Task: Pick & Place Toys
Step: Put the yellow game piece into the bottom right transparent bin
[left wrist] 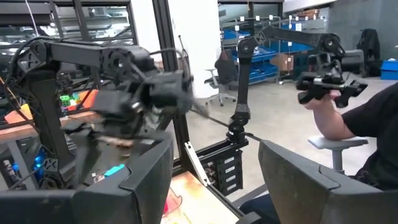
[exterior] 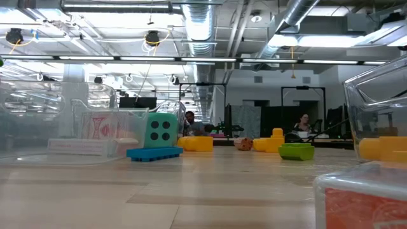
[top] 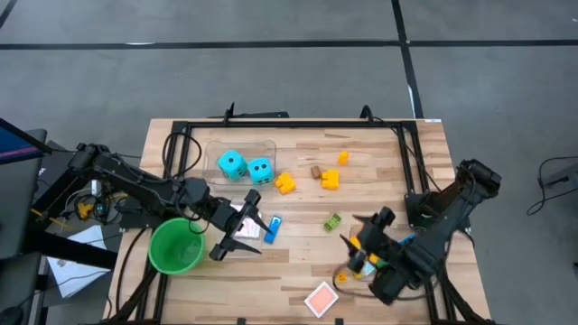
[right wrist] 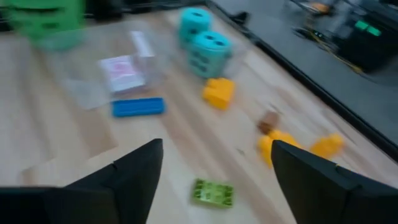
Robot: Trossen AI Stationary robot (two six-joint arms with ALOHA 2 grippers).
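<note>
Two end effectors are working: the right end effector (top: 354, 251), fingers wide and empty, is hovering at five o'clock, probably lining up the green brick (top: 333, 220) next; the left end effector (top: 237, 236), parted and apparently empty, is waiting beside the blue brick (top: 272, 229) near the surface's (top: 298, 271) centre.

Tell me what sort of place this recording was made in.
Probably a robotics lab or workshop in an industrial-style open hall: bare ceiling ducts and strip lights overhead, another robot arm on a stand beyond the wooden table, and a person seated nearby holding a controller.
</note>
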